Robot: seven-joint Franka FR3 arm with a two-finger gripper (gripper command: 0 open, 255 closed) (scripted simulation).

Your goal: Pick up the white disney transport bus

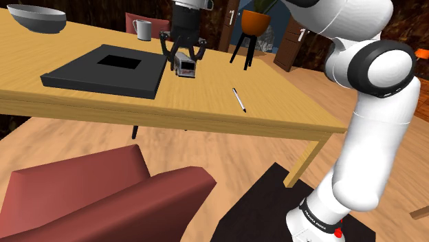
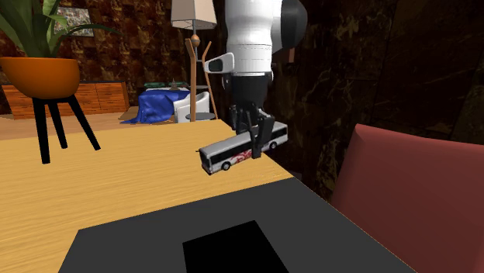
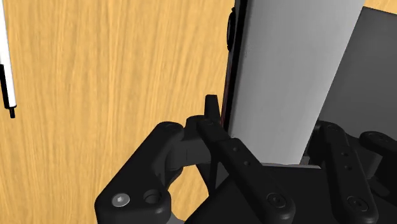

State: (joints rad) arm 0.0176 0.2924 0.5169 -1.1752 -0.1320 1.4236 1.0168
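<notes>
Now clamping the white bus (image 1: 184,67) in the black gripper (image 1: 183,60), fingers (image 3: 219,137) pressing against both long sides and parted no wider than the bus body. Holding it nearer the table's (image 1: 289,103) front long edge in the shoulder view, just beside the far right corner of the flat black slab (image 1: 82,74). Failing to make out contact or gap between wheels and wood. Working hemmed in on the shoulder view's left by the slab, with the white mug (image 1: 142,29) near the far edge and a red chair (image 2: 419,194) just past it. Finding bare wood toward the shoulder view's right, running out to the pen (image 1: 238,99) well apart nearer the front edge, and to the black plant stand (image 1: 245,49) standing by the far edge. Noting a grey bowl (image 1: 38,19) well apart at the far left corner.
</notes>
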